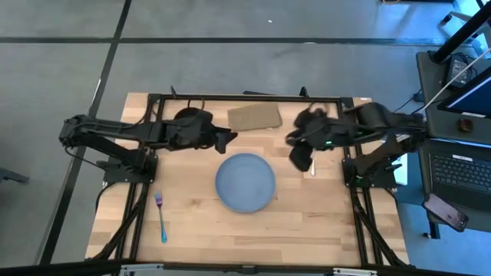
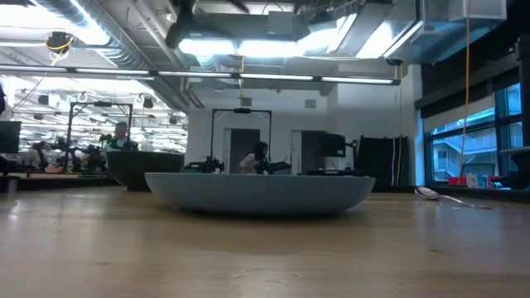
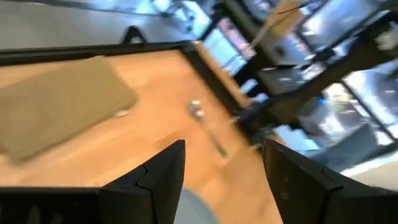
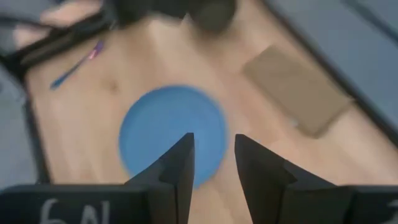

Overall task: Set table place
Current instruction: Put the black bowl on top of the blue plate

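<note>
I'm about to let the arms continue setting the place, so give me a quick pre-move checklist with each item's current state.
1. Plate lies flat mid-table: ok.
2. Fork lies left of the plate, apart from it: ok.
3. Spoon lies on the table by the right edge, not beside the plate: not ok.
4. Left gripper open, empty: ok.
5. Right gripper open, empty, above the table: ok.
6. Bowl position: behind the plate, to the left.
</note>
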`<control>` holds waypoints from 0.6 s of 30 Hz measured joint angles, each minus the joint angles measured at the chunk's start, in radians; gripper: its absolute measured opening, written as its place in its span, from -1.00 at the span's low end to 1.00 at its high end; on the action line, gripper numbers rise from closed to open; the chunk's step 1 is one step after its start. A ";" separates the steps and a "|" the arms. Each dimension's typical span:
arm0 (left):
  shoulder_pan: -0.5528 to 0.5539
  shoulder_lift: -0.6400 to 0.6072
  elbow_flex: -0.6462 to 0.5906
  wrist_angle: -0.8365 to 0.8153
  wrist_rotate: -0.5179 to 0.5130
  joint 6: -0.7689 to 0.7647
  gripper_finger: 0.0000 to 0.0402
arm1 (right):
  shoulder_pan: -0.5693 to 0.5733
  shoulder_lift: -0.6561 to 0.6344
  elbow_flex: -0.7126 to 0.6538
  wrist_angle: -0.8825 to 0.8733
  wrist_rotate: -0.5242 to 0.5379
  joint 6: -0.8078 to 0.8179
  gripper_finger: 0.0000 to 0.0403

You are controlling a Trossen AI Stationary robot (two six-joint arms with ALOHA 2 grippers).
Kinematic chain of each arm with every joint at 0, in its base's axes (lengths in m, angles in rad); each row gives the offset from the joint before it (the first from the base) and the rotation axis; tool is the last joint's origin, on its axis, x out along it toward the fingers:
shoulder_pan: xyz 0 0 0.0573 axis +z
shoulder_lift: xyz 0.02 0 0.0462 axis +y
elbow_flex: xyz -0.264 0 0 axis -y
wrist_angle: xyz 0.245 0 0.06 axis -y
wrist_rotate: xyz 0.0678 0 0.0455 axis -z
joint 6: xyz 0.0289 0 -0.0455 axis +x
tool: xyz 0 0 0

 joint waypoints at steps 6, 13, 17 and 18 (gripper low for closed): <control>0.131 0.019 0.000 -0.239 0.009 0.017 0.03 | 0.048 -0.059 0.001 -0.034 0.150 0.056 -0.41; 0.288 0.039 0.000 -0.612 0.121 0.174 0.03 | 0.069 -0.063 -0.025 -0.055 0.156 0.081 -0.41; 0.336 0.086 -0.001 -0.621 0.210 0.265 0.03 | 0.067 -0.063 -0.069 -0.053 0.161 0.086 -0.41; 0.349 0.100 -0.001 -0.617 0.211 0.267 0.03 | 0.064 -0.063 -0.080 -0.054 0.161 0.097 -0.41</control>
